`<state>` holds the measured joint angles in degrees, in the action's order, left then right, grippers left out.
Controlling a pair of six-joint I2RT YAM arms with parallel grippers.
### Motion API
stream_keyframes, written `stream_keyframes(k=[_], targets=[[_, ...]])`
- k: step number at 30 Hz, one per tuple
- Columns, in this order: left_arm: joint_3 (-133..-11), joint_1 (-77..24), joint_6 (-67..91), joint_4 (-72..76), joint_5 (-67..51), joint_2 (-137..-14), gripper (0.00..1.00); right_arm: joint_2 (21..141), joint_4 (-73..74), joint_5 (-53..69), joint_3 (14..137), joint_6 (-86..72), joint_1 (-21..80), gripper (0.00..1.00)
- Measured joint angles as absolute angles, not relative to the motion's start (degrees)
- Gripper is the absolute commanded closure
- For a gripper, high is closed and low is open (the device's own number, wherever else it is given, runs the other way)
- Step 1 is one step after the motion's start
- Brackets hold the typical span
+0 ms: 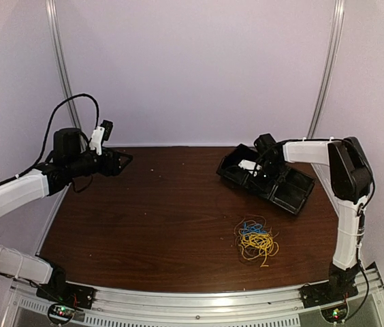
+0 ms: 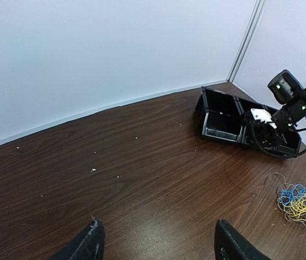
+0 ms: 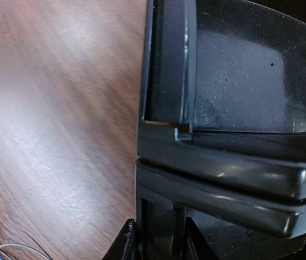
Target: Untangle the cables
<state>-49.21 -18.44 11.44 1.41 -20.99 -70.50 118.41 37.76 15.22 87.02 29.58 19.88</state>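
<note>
Nothing is untangled yet: the cables [image 1: 255,240] lie in one yellow-blue-grey knot on the surface [image 1: 165,218], nearer the arm bases than the right fingers [image 3: 127,245], which pinch the black bin [image 3: 223,179] wall. The left fingers [image 2: 88,244] hang spread and empty, far off. Only the right wrist view shows that pinch up close; the top view shows the whole knot.

The top view looks down from above and behind the arm bases toward the back wall, taking in the whole table [image 1: 144,225]. The left wrist camera sits high at the table's far left, facing across to the right (the left gripper [image 2: 158,226] edges in at the bottom). The right wrist camera looks from very close at the black tray [image 3: 240,179]. All three views catch the cables [image 1: 257,238].
</note>
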Motion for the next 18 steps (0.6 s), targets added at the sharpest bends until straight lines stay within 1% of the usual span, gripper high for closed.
stream_keyframes(k=[6,13,18], targets=[[-49.21,-18.44,11.44,1.39,-21.23,-70.48,0.3,116.49,36.93,14.02,84.12,33.21,25.54,0.81],[-49.21,-18.44,11.44,1.41,-21.5,-70.43,0.3,114.74,36.58,10.92,81.65,38.39,34.54,0.81],[-49.21,-18.44,11.44,1.39,-21.61,-70.43,0.3,114.83,36.64,9.56,81.93,40.4,37.69,0.81]])
